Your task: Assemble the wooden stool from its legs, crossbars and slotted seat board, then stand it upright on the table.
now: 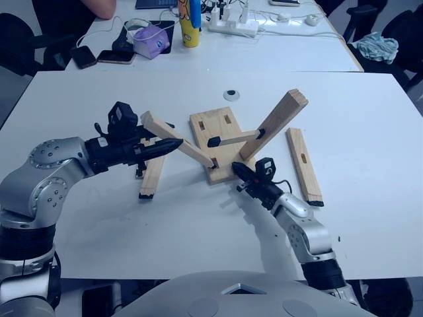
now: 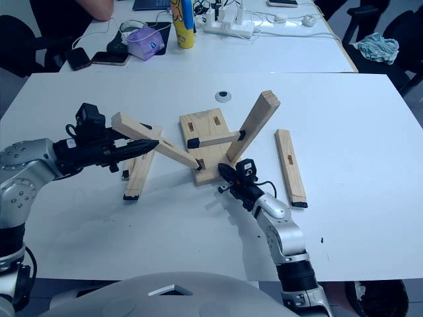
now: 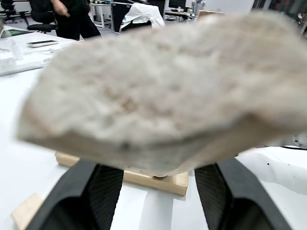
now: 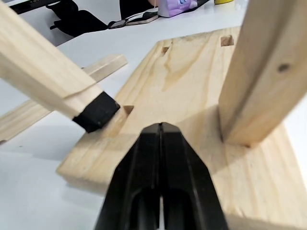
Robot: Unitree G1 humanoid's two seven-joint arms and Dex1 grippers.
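Observation:
The slotted seat board [image 1: 210, 124] lies flat mid-table. One leg [image 1: 276, 124] stands tilted in it, and a crossbar [image 1: 236, 139] sticks out from that leg toward my left. My left gripper [image 1: 164, 146] is shut on a second leg [image 1: 192, 149], held slanted with its black tip at the board's near-left slot [image 4: 127, 109]. That leg's raw end [image 3: 158, 91] looms between the fingers [image 3: 91, 191]. My right gripper [image 4: 160, 143] is shut with nothing in it, tips at the board's near edge. A third leg [image 1: 152, 175] lies beneath the left gripper. A slotted piece [image 1: 304, 164] lies to the right.
A small round disc [image 1: 230, 94] sits behind the board. The table behind carries phones [image 1: 116, 57], a purple box [image 1: 152, 41], a yellow bottle [image 1: 190, 26] and a power strip [image 1: 232, 26]. Bare white tabletop [image 1: 198, 224] spreads in front of the parts.

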